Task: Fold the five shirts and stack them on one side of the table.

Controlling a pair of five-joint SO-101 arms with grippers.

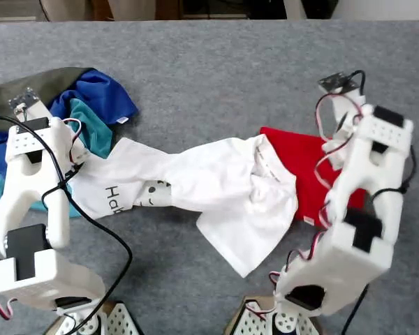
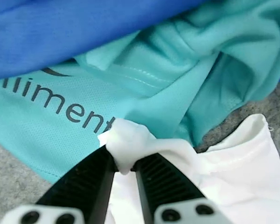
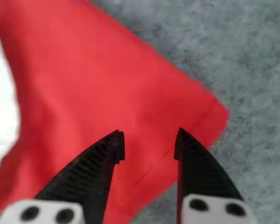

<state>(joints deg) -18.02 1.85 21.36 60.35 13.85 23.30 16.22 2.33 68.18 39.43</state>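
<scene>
The white shirt (image 1: 216,188) lies crumpled and stretched out across the middle of the grey worktop (image 1: 216,70). The left arm (image 1: 31,181) stands at the shirt's left end. The left jaws are clenched tight on a small bunched bit of the shirt's white edge. Just beside that pinch lies the teal shirt (image 2: 177,60), and the blue shirt (image 2: 84,28) lies partly on top of the teal one. A dark green shirt (image 1: 45,82) peeks out from under the blue one at the far left of the worktop. The red shirt (image 1: 311,171) lies flat on the right side, and the white shirt covers its left edge. The right arm (image 1: 363,202) reaches over the red shirt. The right jaws are spread apart with nothing in them, over the red cloth near one of its corners. I cannot tell if they touch it.
</scene>
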